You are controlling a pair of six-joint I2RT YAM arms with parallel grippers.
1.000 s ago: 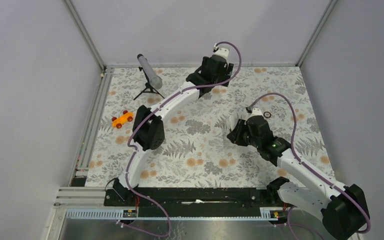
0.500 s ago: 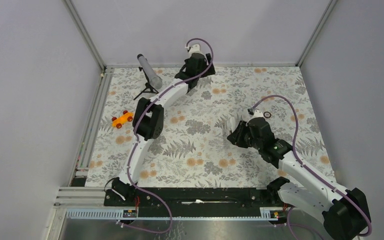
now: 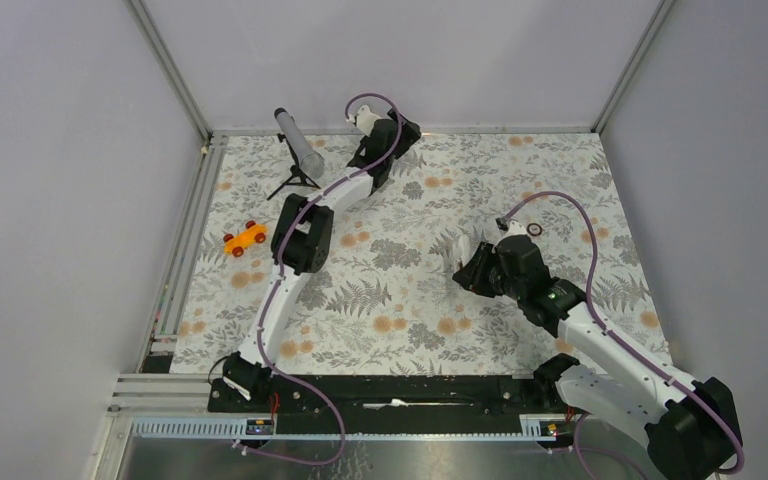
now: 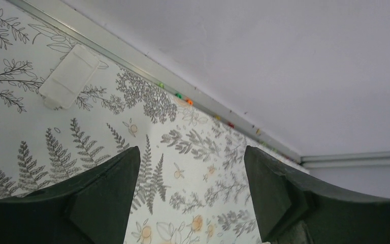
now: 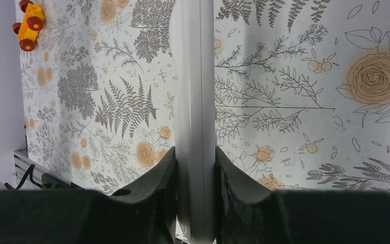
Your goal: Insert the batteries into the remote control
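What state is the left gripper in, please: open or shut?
Open. In the left wrist view, the left gripper has its fingers wide apart, with only the patterned table showing between them.

Left arm (image 3: 302, 235): the wrist end travels toward 9 o'clock along the far edge of the worktop (image 3: 410, 300), from mid-edge to a position close to the grey tube on its tripod (image 3: 298, 145). The elbow block shifts slightly toward 12 o'clock. The left gripper (image 4: 190, 152) turns with the wrist. The wrist camera, earlier on the 12 o'clock side, now sits at 9 o'clock.
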